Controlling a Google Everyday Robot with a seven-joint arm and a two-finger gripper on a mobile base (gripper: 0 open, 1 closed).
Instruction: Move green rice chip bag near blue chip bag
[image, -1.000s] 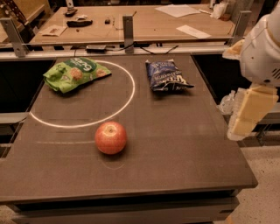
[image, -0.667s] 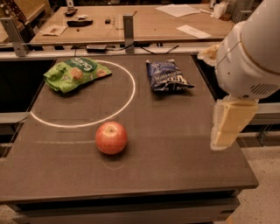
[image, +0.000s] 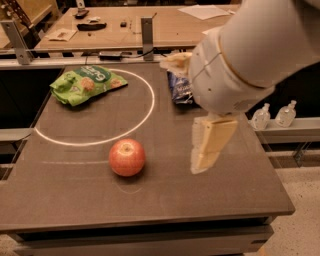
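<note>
Clearly much of the scene sits behind the bulky white arm (image: 240, 55), which enters from the upper right and is cut off by the picture's edge. Its gripper (image: 202, 165) hangs just right of the apple (image: 127, 157), above the worktop (image: 75, 200); the cream fingers (image: 220, 142) are wide open, with nothing between them. How high they hang over the surface is hard to judge.

The green bag (image: 85, 84) lies flat, well behind the apple and to its left, in full view, though its lettering is too blurred to read. The blue bag (image: 180, 89) lies behind the apple and to its right. Only its left strip shows; the rest is hidden by the arm.

A white circle (image: 151, 107) painted on the worktop curves behind the apple, passing under the green bag. The two bags lie well apart.
</note>
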